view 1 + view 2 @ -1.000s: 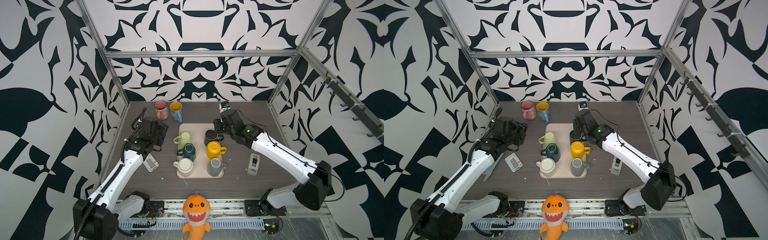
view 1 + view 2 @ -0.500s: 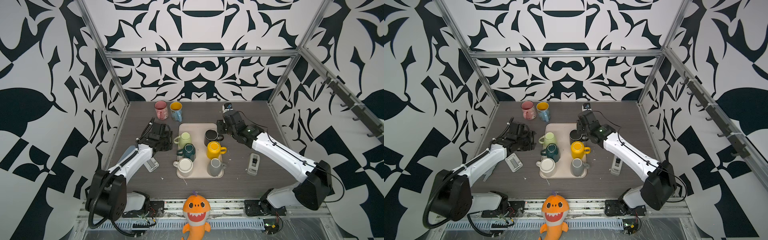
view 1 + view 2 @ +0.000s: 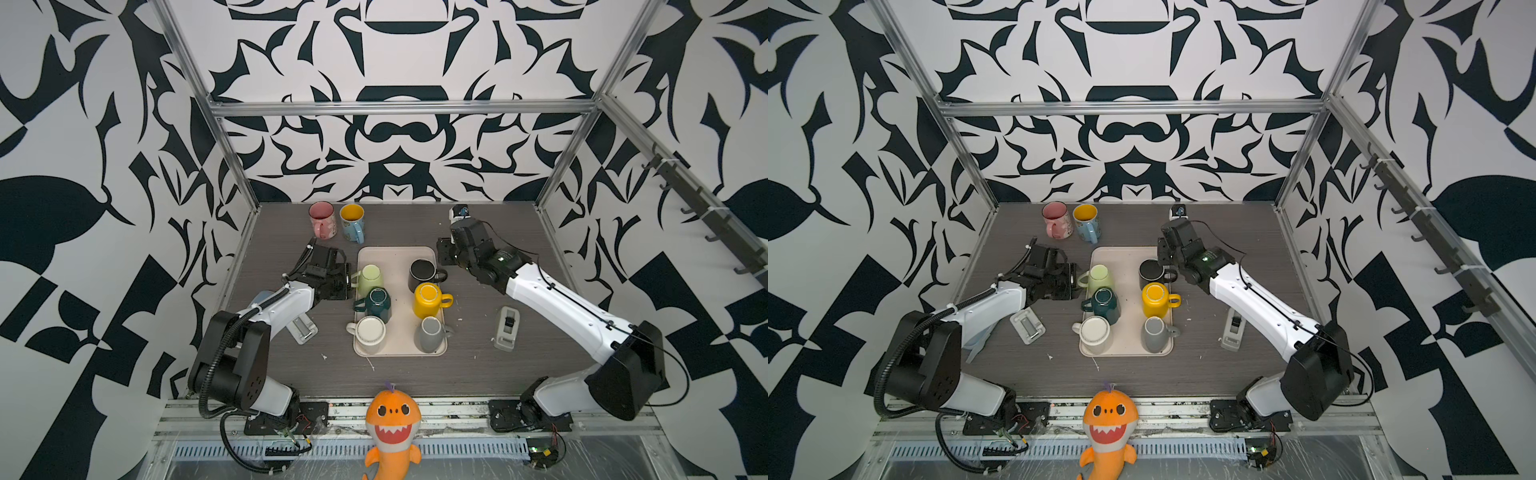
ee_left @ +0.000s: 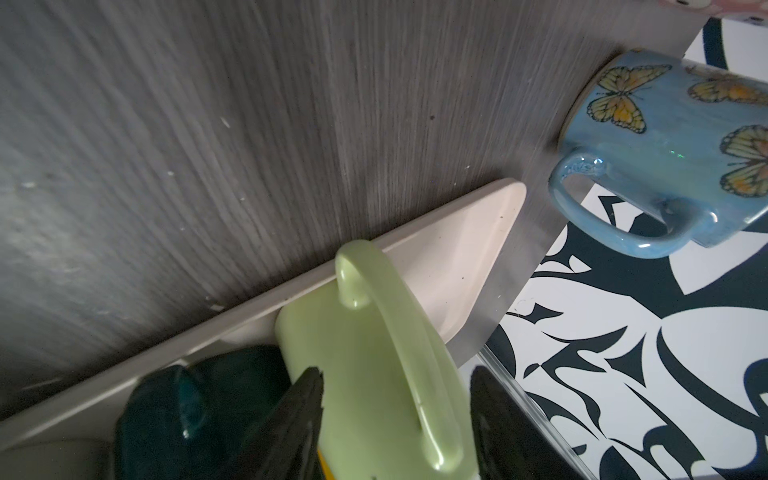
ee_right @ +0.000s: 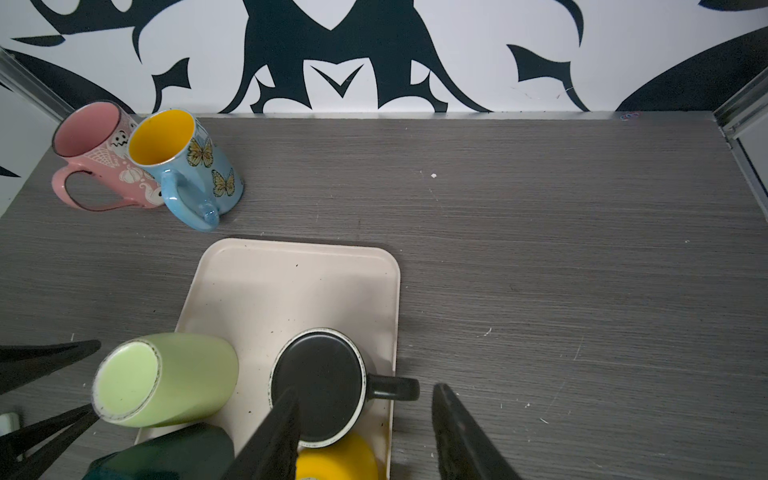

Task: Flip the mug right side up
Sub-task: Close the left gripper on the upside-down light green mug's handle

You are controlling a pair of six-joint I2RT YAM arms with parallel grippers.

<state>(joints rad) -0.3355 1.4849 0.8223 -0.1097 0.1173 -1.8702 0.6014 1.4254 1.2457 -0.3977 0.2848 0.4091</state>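
A: What's lying about besides the job?
B: You've an orange shark plush at the front, middle. On your dark wood-grain table, a grey tape dispenser lies to the right, a flat grey latch-like piece to the left.

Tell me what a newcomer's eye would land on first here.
Six overturned mugs crowd the beige tray mid-table. The left gripper straddles the handle of the light green mug at the tray's far left corner, while the right gripper hangs open by the handle of the black mug opposite. An orange shark plush sits at the front rail.
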